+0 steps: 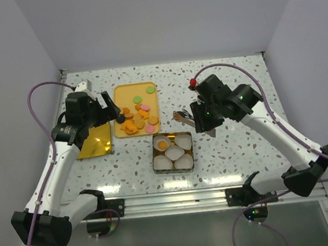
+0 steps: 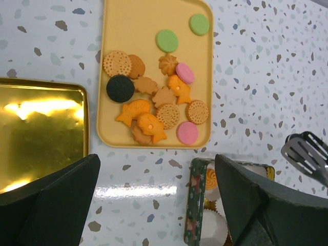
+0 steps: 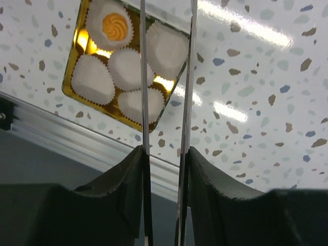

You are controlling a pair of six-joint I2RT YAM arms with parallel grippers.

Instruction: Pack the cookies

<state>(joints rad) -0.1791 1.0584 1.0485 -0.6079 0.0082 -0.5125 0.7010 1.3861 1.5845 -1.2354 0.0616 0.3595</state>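
Note:
The cookies [image 1: 137, 119] lie in a loose pile on a yellow tray [image 1: 127, 94]; the left wrist view shows them [image 2: 154, 102] as orange-brown, green, pink and one black. One orange cookie [image 1: 162, 143] sits in a paper cup in the tin [image 1: 154, 159], and it also shows in the right wrist view [image 3: 114, 25]. My left gripper [image 1: 111, 109] is open and empty above the table at the tray's left edge. My right gripper [image 1: 201, 119] is shut on metal tongs [image 1: 184, 117], whose two arms [image 3: 143, 102] run between my fingers [image 3: 165, 154].
A gold tin lid [image 1: 94, 142] lies left of the tray, also seen in the left wrist view [image 2: 41, 133]. The tin's green rim [image 2: 193, 200] holds several white paper cups [image 3: 93, 79]. The tongs' tips [image 2: 305, 151] hover to the right of the tray. A metal rail [image 1: 177, 200] runs along the near edge.

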